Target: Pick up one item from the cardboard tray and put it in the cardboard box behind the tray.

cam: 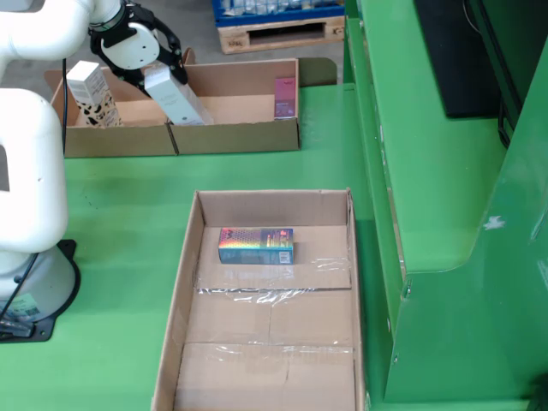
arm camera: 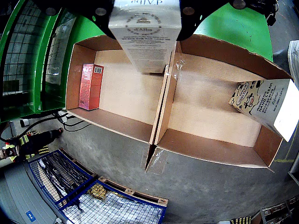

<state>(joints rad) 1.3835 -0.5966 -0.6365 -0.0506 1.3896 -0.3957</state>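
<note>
Pincer clamped on white carton, above cardboard box

Box compartment under held carton mostly clear, only red pkg at left wall.

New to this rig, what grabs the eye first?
The white carton, clamped in the black gripper, hangs over the divided cardboard box at the back. A red box stands in that box's left compartment in the wrist view, and an iridescent box lies alone in the cardboard tray.
</note>
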